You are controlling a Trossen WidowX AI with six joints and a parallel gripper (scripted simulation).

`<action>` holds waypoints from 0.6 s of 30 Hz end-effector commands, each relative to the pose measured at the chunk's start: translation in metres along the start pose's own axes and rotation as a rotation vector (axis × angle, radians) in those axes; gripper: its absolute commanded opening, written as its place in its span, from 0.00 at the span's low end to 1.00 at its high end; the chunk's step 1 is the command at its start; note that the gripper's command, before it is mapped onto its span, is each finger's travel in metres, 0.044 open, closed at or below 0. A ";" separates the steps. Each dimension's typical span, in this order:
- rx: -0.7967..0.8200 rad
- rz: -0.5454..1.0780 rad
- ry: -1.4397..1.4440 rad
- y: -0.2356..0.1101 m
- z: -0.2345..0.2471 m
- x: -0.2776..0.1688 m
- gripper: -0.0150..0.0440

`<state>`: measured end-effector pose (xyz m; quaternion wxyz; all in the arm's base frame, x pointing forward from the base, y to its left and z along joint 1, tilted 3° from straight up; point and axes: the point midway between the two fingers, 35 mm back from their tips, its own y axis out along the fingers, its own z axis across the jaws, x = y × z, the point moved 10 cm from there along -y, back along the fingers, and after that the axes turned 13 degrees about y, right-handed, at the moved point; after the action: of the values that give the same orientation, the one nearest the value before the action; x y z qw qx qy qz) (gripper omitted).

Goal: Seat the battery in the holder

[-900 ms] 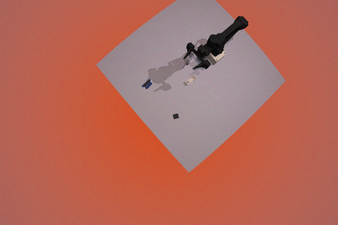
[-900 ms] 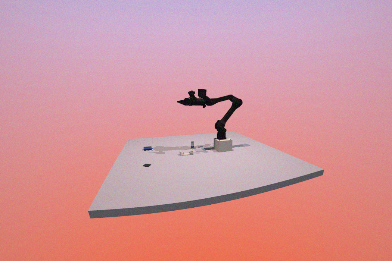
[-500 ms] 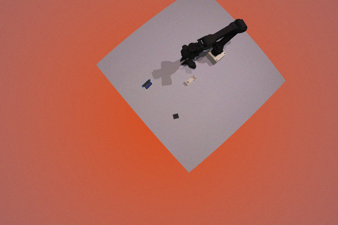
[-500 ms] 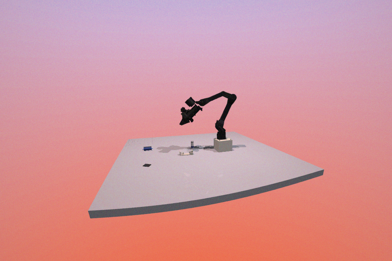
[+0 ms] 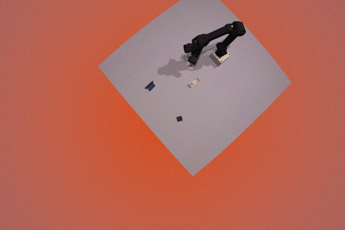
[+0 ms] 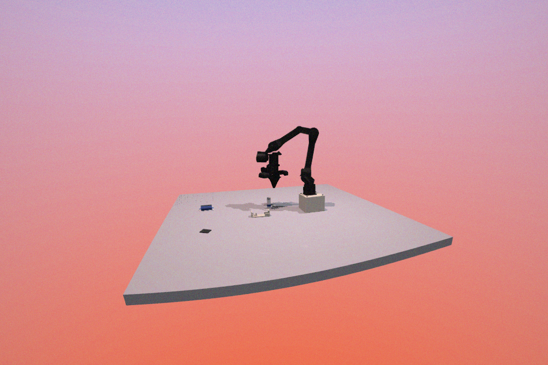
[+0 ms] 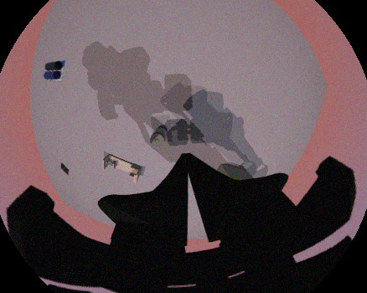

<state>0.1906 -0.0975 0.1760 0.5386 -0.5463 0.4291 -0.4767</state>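
A small grey battery (image 6: 269, 201) stands upright on the grey table (image 6: 283, 254), just behind the cream battery holder (image 5: 194, 82) (image 6: 260, 215) (image 7: 123, 166). The holder lies empty in front of the arm's base. My gripper (image 5: 191, 62) (image 6: 274, 184) (image 7: 186, 156) points straight down, its fingers shut together with nothing between them. It hangs well above the table, over and slightly to the right of the battery in the exterior view. In the overhead view the gripper hides most of the battery.
A blue and black block (image 5: 150, 86) (image 6: 205, 207) (image 7: 54, 69) lies far to the left near the table's edge. A small black square (image 5: 179, 118) (image 6: 204, 231) (image 7: 64, 167) lies towards the front. The arm's cream base (image 5: 219, 57) (image 6: 311, 202) stands at the back right.
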 end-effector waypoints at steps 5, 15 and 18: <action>-0.011 0.003 0.010 0.049 0.002 0.003 0.25; -0.011 0.003 0.010 0.079 0.002 0.000 0.25; -0.011 0.003 0.010 0.079 0.007 0.000 0.25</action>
<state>0.1971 -0.1004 0.0986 0.5360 -0.5452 0.4345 -0.4761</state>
